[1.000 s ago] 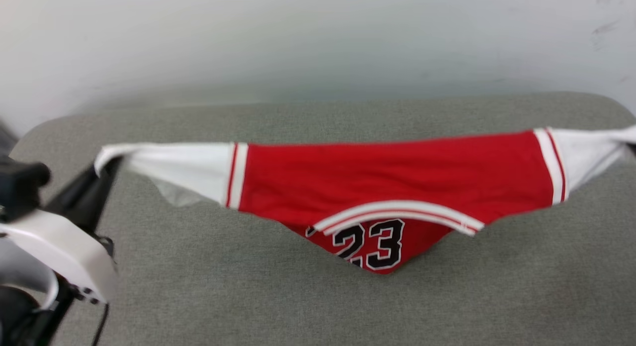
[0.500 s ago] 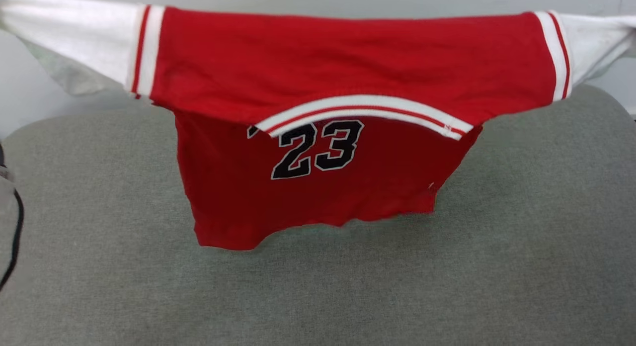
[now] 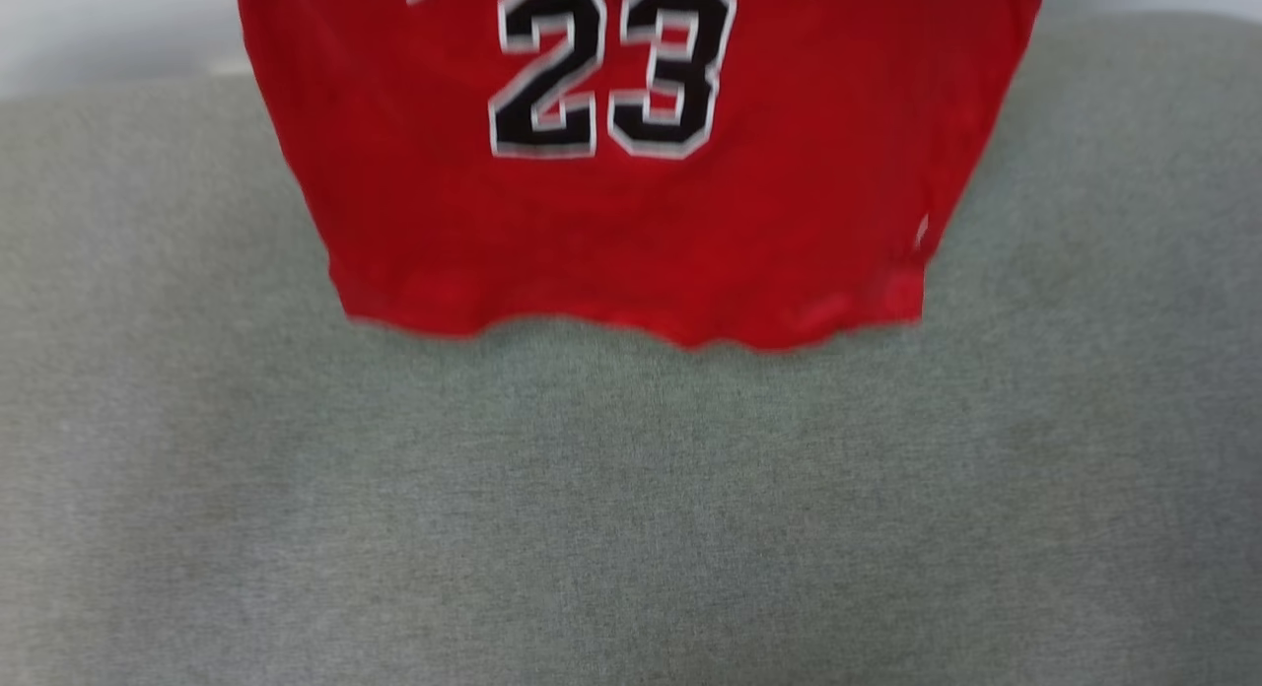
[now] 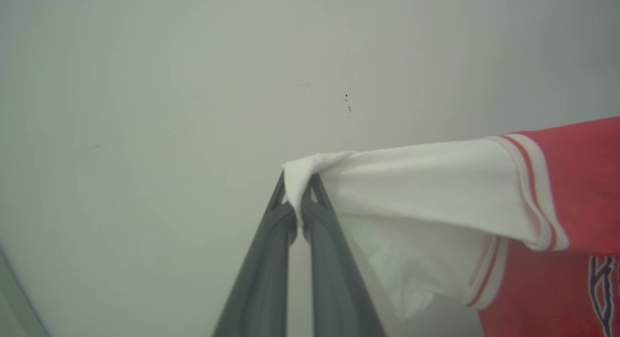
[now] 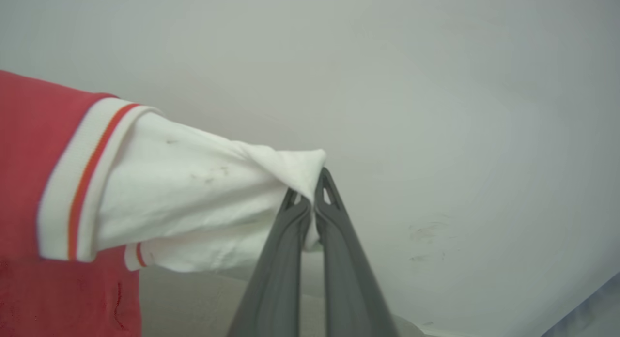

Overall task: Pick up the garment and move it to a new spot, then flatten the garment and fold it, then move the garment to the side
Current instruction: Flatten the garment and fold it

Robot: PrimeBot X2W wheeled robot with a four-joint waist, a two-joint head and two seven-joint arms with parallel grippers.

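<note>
- left claw [image 4: 296,194]: its two dark fingers are closed tight at the tips, pinching the bunched end of the left-hand sleeve [image 4: 426,182] of the garment [image 4: 576,182]. a small fold of white cloth pokes out past the tips.
- left-hand sleeve: it is stretched taut from the left claw toward the right of the left wrist view. it ends in red-and-white stripe trim where the red cloth begins, and a looser white layer sags beneath it. behind it is a pale wall [image 4: 145,85] with a few tiny dark specks.
- garment, middle: in the head view it hangs spread out in the air at the far side of the scene, above a desk [image 3: 631,528] with a grey fabric top. its upper part is cut off by the top edge of that view.
- number 23 [image 3: 611,70]: black digits with white outlines, sitting high on the red cloth, a little left of centre.
- hem: the wavy lower edge hangs over the far half of the desk. the view is blurred, so i cannot tell whether it touches the fabric. the near half of the desk is bare grey cloth.
- right-hand sleeve [image 5: 193,196]: white, with faint dark smudges and stripe trim at its seam. it is pulled rightward from the red cloth to the right claw.
- right claw [image 5: 310,191]: its fingers are closed together on the gathered tip of this sleeve, with a little white cloth showing between and above them.
</note>
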